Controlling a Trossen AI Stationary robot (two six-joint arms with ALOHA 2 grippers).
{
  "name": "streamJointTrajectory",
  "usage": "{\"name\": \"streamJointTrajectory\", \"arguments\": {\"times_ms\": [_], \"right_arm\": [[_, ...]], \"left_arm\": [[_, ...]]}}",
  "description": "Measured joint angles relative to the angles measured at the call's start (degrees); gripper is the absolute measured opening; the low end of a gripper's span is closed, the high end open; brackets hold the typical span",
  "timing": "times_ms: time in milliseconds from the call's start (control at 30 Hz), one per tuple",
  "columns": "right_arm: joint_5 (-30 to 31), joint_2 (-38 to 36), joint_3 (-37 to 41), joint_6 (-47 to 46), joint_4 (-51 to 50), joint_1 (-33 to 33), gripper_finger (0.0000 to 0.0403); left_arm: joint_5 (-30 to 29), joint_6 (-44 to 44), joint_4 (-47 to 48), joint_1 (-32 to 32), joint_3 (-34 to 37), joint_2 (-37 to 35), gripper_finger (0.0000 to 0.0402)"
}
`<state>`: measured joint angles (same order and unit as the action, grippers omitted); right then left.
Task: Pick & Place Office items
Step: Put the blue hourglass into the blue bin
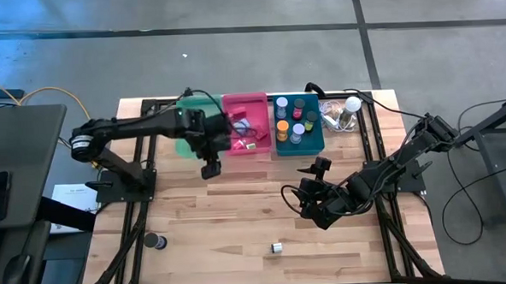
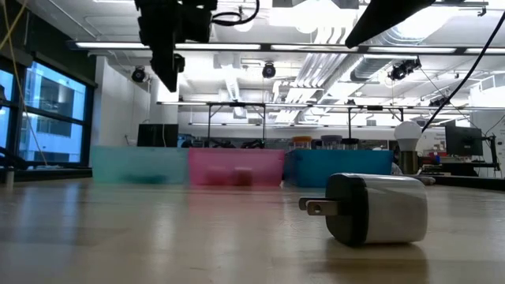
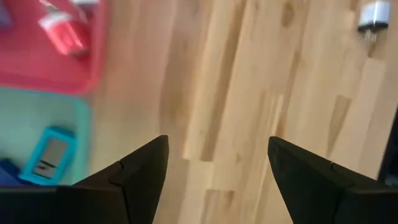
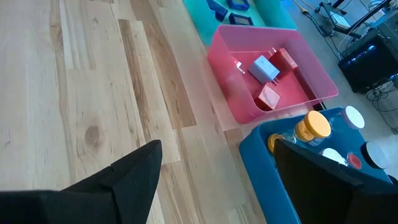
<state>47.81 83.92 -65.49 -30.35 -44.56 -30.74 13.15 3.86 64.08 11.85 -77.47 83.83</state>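
Left gripper spread wide and empty above table before pink bin, right gripper likewise parted and empty mid-table, small white-and-dark plug adapter with two prongs on its side near front edge, dark roll at left front

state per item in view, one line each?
left gripper: open, empty, by the pink bin.
right gripper: open, empty, over bare table.
pink bin: holds red and lavender items.
wall charger: lying on its side, loose on table.
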Motion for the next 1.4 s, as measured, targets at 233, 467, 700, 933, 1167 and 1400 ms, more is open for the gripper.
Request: {"name": "streamJointTrajectory", "arguments": {"times_ms": [233,467,700,933,1167,1400], "right_arm": [[0.0,0.0,0.0,0.0,0.0,0.0,0.0299],[0.2,0.0,0.0,0.0,0.8,0.0,0.0299],[0.2,0.0,0.0,0.2,4.9,0.0,0.0299],[0.1,0.0,0.0,0.2,8.1,0.0,0.0299],[0.0,0.0,0.0,0.2,12.5,0.0,0.0299],[-1.2,0.0,0.0,0.2,16.7,0.0,0.0299]], "left_arm": [[-1.9,5.5,0.3,-6.5,0.0,0.1,0.0302],[-2.7,17.3,7.4,-13.0,0.0,0.1,0.0332],[-2.7,32.0,13.7,-23.2,0.0,0.1,0.0335],[-2.8,44.7,13.7,-36.0,0.0,0.1,0.0335],[-3.3,62.6,13.7,-47.1,0.0,0.1,0.0335],[-8.5,87.4,14.0,-56.4,0.0,0.1,0.0335]]}}
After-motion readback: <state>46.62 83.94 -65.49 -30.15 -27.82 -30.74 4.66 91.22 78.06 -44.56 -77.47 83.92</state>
